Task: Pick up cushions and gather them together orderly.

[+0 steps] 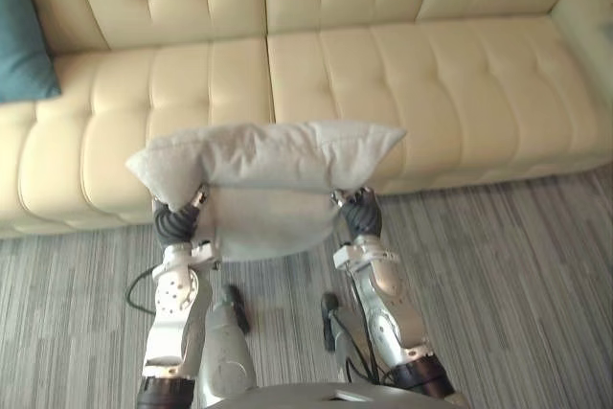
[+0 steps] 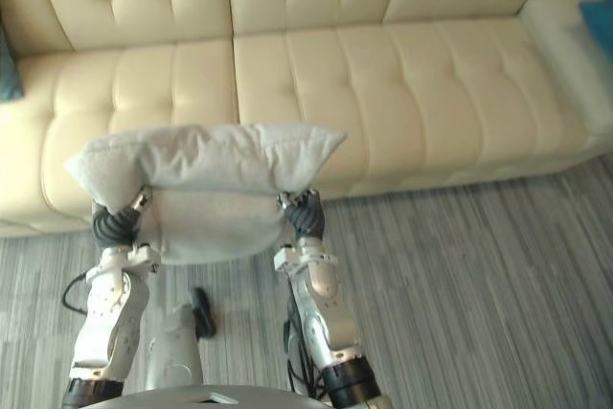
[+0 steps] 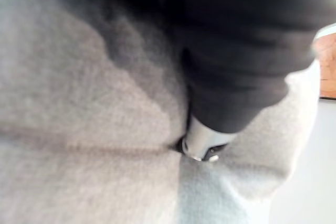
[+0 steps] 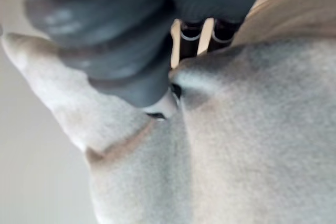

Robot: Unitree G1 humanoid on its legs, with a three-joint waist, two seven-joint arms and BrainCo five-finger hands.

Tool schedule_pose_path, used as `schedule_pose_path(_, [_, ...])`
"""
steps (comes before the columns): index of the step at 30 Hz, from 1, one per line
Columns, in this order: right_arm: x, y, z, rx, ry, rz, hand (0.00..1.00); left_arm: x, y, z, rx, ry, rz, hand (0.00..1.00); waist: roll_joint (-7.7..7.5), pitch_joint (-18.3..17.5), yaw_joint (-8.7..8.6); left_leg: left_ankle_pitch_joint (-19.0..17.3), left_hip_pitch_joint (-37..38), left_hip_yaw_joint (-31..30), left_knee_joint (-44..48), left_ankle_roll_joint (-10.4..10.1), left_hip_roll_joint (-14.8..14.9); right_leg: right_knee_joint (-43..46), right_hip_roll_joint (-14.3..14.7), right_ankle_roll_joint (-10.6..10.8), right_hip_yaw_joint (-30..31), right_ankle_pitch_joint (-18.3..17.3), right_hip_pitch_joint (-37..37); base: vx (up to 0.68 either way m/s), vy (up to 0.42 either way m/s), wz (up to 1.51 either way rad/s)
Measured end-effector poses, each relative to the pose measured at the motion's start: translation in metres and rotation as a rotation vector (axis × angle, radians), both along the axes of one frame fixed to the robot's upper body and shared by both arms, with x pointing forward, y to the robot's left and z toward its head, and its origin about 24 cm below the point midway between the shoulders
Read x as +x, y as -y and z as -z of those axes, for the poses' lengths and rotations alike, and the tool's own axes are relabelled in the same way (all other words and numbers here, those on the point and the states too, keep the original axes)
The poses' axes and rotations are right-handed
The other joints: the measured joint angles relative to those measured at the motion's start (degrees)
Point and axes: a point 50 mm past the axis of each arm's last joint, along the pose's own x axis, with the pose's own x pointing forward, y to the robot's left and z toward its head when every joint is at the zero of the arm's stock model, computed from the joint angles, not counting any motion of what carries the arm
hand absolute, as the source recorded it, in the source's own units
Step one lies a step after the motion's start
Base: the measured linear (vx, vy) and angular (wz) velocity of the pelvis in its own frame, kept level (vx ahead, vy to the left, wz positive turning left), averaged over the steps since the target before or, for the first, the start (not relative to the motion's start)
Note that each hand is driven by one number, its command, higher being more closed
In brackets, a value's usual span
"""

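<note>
One pale grey, soft fabric cushion [image 1: 268, 155] is held up in the air between the two hands, in front of the seat edge of a cream, button-tufted leather sofa [image 1: 431, 74] and above a grey striped carpet [image 1: 517, 275]. It touches neither the sofa nor the carpet. Its long upper edge runs level from side to side, with a corner sticking out past each hand, and its lower half sags down between the wrists.

The left hand [image 1: 177, 220] is at the cushion's left side and the right hand [image 1: 361, 210] at its right side, both under the upper edge. In the wrist views each dark ribbed cover is pushed into folds of the grey cloth, and whether either hand is curled on the cloth or pressed flat against it I cannot tell.

One teal fabric cushion [image 1: 21, 35] leans against the backrest at the sofa's left end, well apart from the grey one. One teal-blue corner of cloth [image 2: 599, 14] lies on the sofa's right arm; too little of it shows to tell what it is. The two seat sections between them are bare.
</note>
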Motion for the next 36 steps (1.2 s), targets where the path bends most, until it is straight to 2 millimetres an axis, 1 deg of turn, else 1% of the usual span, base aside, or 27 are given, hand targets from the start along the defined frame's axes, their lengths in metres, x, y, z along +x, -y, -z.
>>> schedule_pose_path(1, [-0.002,0.002,0.004,-0.037,-0.010,-0.004,1.00,-0.003,0.000,0.003,0.007,-0.014,0.010,1.00,-0.06,-1.75,-0.17,0.23,0.94,-0.13,-1.31,-0.26,-0.59,-2.55,-0.24,0.15,0.03,0.94,1.61,0.17,0.068,-0.01])
schedule_pose_path(2, [-0.003,0.004,0.005,-0.084,-0.014,-0.004,1.00,-0.005,0.000,0.005,0.011,-0.022,0.022,1.00,-0.33,-2.66,-0.57,0.76,2.87,-0.21,-3.10,-0.25,-1.47,-5.65,-0.76,0.41,0.14,2.14,4.18,0.14,0.058,0.00])
schedule_pose_path(3, [-0.002,0.005,0.005,-0.095,-0.013,-0.003,1.00,-0.005,0.001,0.006,0.012,-0.022,0.028,1.00,-0.38,-2.71,-0.71,0.89,3.63,-0.20,-3.62,-0.31,-1.78,-6.59,-0.94,0.46,0.15,2.51,5.09,0.12,0.056,0.01])
schedule_pose_path(5, [-0.002,0.010,0.008,-0.134,-0.017,0.005,1.00,-0.005,0.003,0.008,0.012,-0.035,0.048,1.00,-0.80,-4.18,-1.10,1.23,5.58,-1.00,-5.74,-0.16,-3.22,-10.60,-1.78,0.85,0.30,4.15,8.02,0.09,0.056,0.01])
schedule_pose_path(8, [-0.001,0.014,0.016,-0.149,-0.055,0.009,1.00,-0.006,0.005,0.016,0.014,-0.072,0.074,1.00,-1.39,-5.87,-1.72,1.41,8.05,-2.20,-8.12,-0.04,-5.18,-14.57,-3.01,1.11,1.06,6.21,11.33,0.06,0.058,-0.06])
schedule_pose_path(10, [-0.002,0.015,0.021,-0.153,-0.078,0.009,1.00,-0.007,0.005,0.020,0.024,-0.092,0.079,1.00,-1.61,-6.75,-1.75,1.22,8.37,-3.35,-8.59,0.04,-5.85,-15.61,-3.37,1.01,1.87,7.09,11.37,0.00,0.071,-0.25])
schedule_pose_path(12, [-0.002,0.015,0.026,-0.157,-0.096,0.001,1.00,-0.008,0.004,0.022,0.044,-0.105,0.089,1.00,-1.75,-6.84,-2.06,1.07,8.51,-2.73,-8.61,0.08,-6.19,-16.59,-3.72,1.13,3.04,7.99,11.37,-0.05,0.060,-0.25])
schedule_pose_path(14, [-0.005,0.014,0.030,-0.160,-0.112,-0.008,1.00,-0.014,0.002,0.027,0.047,-0.130,0.086,1.00,-1.76,-6.84,-1.97,0.36,9.18,-1.30,-8.60,0.29,-6.24,-17.35,-3.92,1.05,4.68,8.72,11.25,-0.09,0.066,-0.43])
schedule_pose_path(15, [-0.005,0.014,0.030,-0.175,-0.115,-0.016,1.00,-0.017,0.001,0.030,0.047,-0.143,0.083,1.00,-1.81,-6.88,-1.98,-0.32,9.26,-0.67,-8.48,-0.18,-6.32,-17.53,-3.93,0.69,5.66,8.72,10.62,-0.10,0.055,-0.45])
schedule_pose_path(18, [-0.005,0.013,0.030,-0.191,-0.112,-0.029,1.00,-0.021,-0.001,0.034,0.046,-0.162,0.076,1.00,-2.10,-7.07,-1.82,-0.43,8.85,0.11,-8.28,-0.17,-6.51,-17.05,-3.72,-0.01,7.63,8.69,8.59,-0.11,0.030,-0.47])
schedule_pose_path(20, [-0.005,0.013,0.030,-0.193,-0.110,-0.030,1.00,-0.022,-0.001,0.034,0.046,-0.165,0.075,1.00,-2.04,-7.15,-2.20,-1.08,7.46,-0.08,-6.62,-0.01,-6.23,-16.06,-3.45,-0.06,7.90,8.70,7.05,-0.08,0.016,-0.27])
schedule_pose_path(21, [-0.004,0.013,0.029,-0.195,-0.106,-0.031,1.00,-0.022,-0.001,0.034,0.046,-0.165,0.074,1.00,-1.91,-7.22,-2.19,-2.29,5.96,-0.39,-4.37,0.00,-5.45,-15.37,-2.87,-1.82,7.71,8.57,5.94,-0.06,0.026,-0.29])
schedule_pose_path(23, [-0.004,0.013,0.029,-0.197,-0.107,-0.032,1.00,-0.022,-0.001,0.034,0.046,-0.165,0.072,1.00,-1.83,-7.20,-2.18,-2.92,5.76,-1.39,-3.69,0.25,-5.18,-15.17,-2.79,-6.91,5.34,8.24,5.86,-0.04,0.041,-0.22])
schedule_pose_path(24, [-0.004,0.013,0.029,-0.196,-0.105,-0.033,1.00,-0.022,-0.001,0.033,0.046,-0.161,0.073,1.00,-1.84,-7.20,-2.20,-3.24,5.70,-1.82,-3.44,0.18,-5.14,-15.16,-2.97,-7.45,4.41,8.19,6.10,-0.02,0.050,0.04])
schedule_pose_path(27, [-0.004,0.013,0.029,-0.207,-0.103,-0.044,1.00,-0.019,-0.001,0.031,0.048,-0.151,0.073,1.00,-1.64,-7.32,-2.11,-4.28,4.56,-4.47,-1.35,-0.22,-4.77,-15.63,-3.31,-5.30,1.25,8.56,7.94,0.03,0.026,0.43])
schedule_pose_path(28, [-0.005,0.015,0.030,-0.217,-0.105,-0.048,1.00,-0.019,-0.001,0.030,0.047,-0.146,0.076,1.00,-0.83,-6.96,-1.86,-4.09,3.08,-7.05,0.51,-0.28,-4.37,-15.03,-3.23,-2.66,-1.25,8.58,9.05,0.07,-0.020,0.67])
schedule_pose_path(29, [-0.005,0.015,0.030,-0.218,-0.106,-0.048,1.00,-0.019,0.000,0.031,0.045,-0.147,0.077,1.00,-0.80,-6.92,-1.87,-3.87,2.89,-8.04,1.13,-0.20,-4.21,-14.57,-3.19,-1.57,-2.32,8.59,9.51,0.09,-0.054,0.93])
schedule_pose_path(30, [-0.007,0.016,0.032,-0.216,-0.115,-0.046,1.00,-0.020,0.000,0.032,0.043,-0.154,0.078,1.00,0.03,-6.40,-1.52,-3.61,2.98,-9.90,2.59,-0.21,-4.04,-13.46,-3.08,-0.52,-5.61,7.80,11.02,0.05,-0.076,0.66])
schedule_pose_path(31, [-0.007,0.017,0.033,-0.214,-0.118,-0.046,1.00,-0.020,0.000,0.032,0.042,-0.155,0.079,1.00,0.26,-6.30,-1.32,-3.60,3.05,-10.42,2.88,-0.21,-4.05,-13.40,-3.08,0.07,-6.39,7.33,11.49,0.01,-0.099,0.74])
schedule_pose_path(32, [-0.007,0.017,0.032,-0.216,-0.117,-0.044,1.00,-0.020,0.001,0.032,0.041,-0.155,0.082,1.00,1.05,-6.54,-0.60,-3.15,3.38,-11.26,1.36,-0.39,-4.30,-13.40,-3.14,0.54,-7.55,6.28,11.97,-0.03,-0.098,0.45])
schedule_pose_path(33, [-0.007,0.018,0.032,-0.216,-0.117,-0.042,1.00,-0.020,0.002,0.032,0.041,-0.155,0.085,1.00,1.20,-6.64,-0.21,-1.76,4.11,-11.18,-1.22,-0.42,-5.07,-13.93,-3.60,0.38,-8.01,6.31,12.04,-0.04,-0.092,0.42])
schedule_pose_path(34, [-0.007,0.019,0.033,-0.217,-0.119,-0.038,1.00,-0.020,0.003,0.033,0.040,-0.156,0.090,1.00,1.12,-6.70,-0.02,0.65,5.64,-10.90,-5.81,-0.29,-6.34,-15.00,-4.26,-0.11,-8.24,6.73,12.29,-0.02,-0.084,0.30])
schedule_pose_path(35, [-0.006,0.021,0.032,-0.218,-0.118,-0.031,1.00,-0.020,0.004,0.033,0.040,-0.156,0.098,1.00,1.12,-6.80,-0.06,4.08,7.71,-10.42,-11.93,0.31,-7.79,-16.94,-4.99,-0.41,-8.43,7.64,12.57,0.00,-0.060,0.21])
schedule_pose_path(36, [-0.006,0.022,0.032,-0.218,-0.117,-0.028,1.00,-0.020,0.005,0.033,0.039,-0.155,0.101,1.00,1.18,-6.83,-0.07,5.04,8.19,-10.16,-13.70,0.35,-8.01,-17.51,-5.05,-0.62,-8.44,7.84,12.53,0.00,-0.055,0.08])
